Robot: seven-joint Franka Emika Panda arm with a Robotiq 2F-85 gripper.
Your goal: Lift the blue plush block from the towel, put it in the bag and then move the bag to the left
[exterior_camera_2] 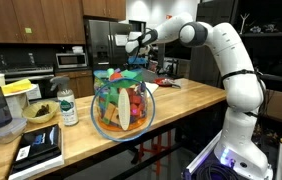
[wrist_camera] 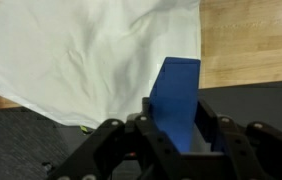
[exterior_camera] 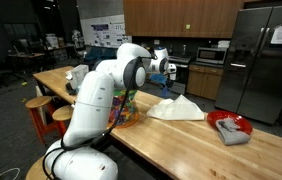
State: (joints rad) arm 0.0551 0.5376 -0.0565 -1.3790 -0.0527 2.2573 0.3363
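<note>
gripper [wrist_camera: 178, 128]: blk fingers clamped on soft boxy blue block [wrist_camera: 177, 85] | block: up off table, over rumpled white towel [wrist_camera: 81, 50] | bag [exterior_camera_2: 121, 102]: clear plastic, rounded, upright on wood table [wrist_camera: 253, 40]

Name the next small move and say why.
Probably carry the small soft blue plush block across toward the upright see-through plastic bag. The end effector is shut on it above the rumpled white towel, so the lift looks done and the bag comes next.
</note>
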